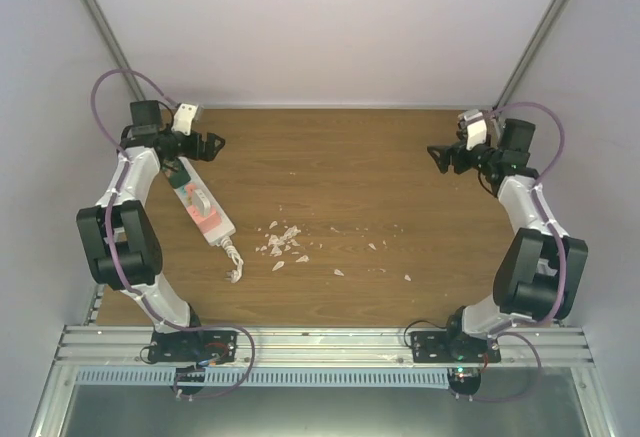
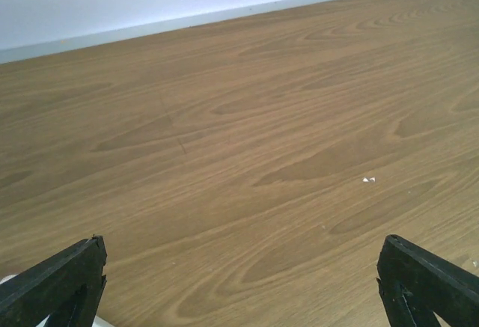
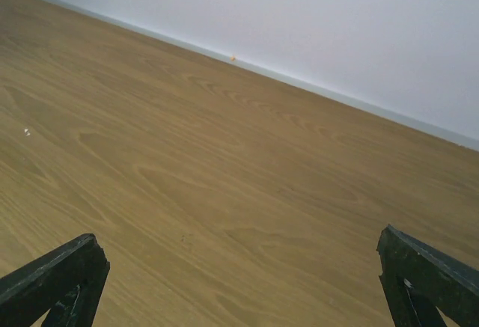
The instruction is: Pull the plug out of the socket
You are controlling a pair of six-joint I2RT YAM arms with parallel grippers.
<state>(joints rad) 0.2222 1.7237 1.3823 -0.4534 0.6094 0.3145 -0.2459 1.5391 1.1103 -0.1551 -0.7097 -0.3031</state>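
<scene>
The socket (image 1: 207, 213) is a long white power strip lying diagonally at the table's left, with green and pink squares showing and a short white cord (image 1: 233, 262) at its near end. A white plug (image 1: 198, 197) sits in it around the middle. My left gripper (image 1: 212, 144) is open and empty, hovering just beyond the strip's far end. In the left wrist view it (image 2: 243, 241) spans only bare wood. My right gripper (image 1: 437, 159) is open and empty at the far right, well away from the strip. In the right wrist view it (image 3: 239, 234) also spans bare wood.
Several small white scraps (image 1: 282, 241) lie scattered around the middle of the wooden table (image 1: 380, 187), with a few more (image 1: 372, 246) to the right. White walls close the back and both sides. A metal rail (image 1: 320, 342) runs along the near edge.
</scene>
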